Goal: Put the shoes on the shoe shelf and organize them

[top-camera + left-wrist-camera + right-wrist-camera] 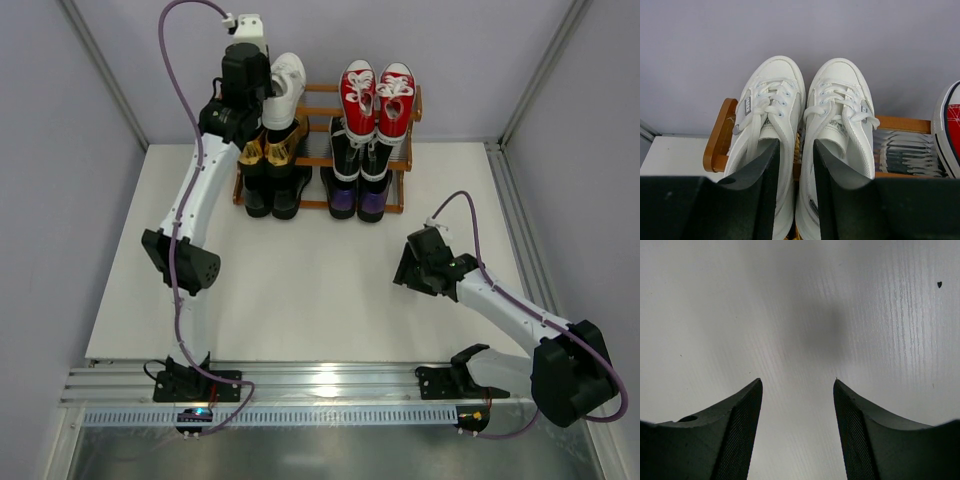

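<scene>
The white sneakers stand toes-back on the top left of the orange-brown shoe shelf, also seen from above. My left gripper has one finger in each shoe opening, opening to let go of their inner walls. Red sneakers sit top right. Gold loafers and black-and-white sneakers are on the middle tier. Black dress shoes and purple loafers are at the bottom. My right gripper is open and empty over the bare white table.
The shelf stands against the back wall. Grey walls close in both sides. The right arm lies low over the table's right front. A metal rail runs along the near edge.
</scene>
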`<action>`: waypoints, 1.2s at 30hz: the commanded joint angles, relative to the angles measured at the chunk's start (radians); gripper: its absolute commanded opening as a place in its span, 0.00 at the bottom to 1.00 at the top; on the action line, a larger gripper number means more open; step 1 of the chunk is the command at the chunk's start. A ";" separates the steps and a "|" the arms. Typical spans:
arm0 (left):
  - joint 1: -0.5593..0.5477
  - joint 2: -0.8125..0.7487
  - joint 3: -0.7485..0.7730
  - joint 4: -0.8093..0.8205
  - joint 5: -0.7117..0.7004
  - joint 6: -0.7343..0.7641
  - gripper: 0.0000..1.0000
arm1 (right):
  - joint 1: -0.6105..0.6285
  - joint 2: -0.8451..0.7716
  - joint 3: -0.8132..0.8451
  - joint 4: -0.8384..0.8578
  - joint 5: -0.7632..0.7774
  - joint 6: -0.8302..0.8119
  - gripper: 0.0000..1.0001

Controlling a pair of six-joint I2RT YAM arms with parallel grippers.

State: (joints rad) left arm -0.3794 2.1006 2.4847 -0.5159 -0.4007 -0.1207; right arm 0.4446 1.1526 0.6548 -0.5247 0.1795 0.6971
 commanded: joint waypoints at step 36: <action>-0.024 -1.016 -0.759 -0.608 0.151 -0.324 1.00 | -0.026 -0.195 0.210 -0.215 0.041 -0.142 1.00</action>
State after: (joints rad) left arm -0.4007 1.1568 1.7653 -1.0286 -0.2867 -0.4229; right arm 0.4232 0.9813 0.8173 -0.6796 0.2008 0.5774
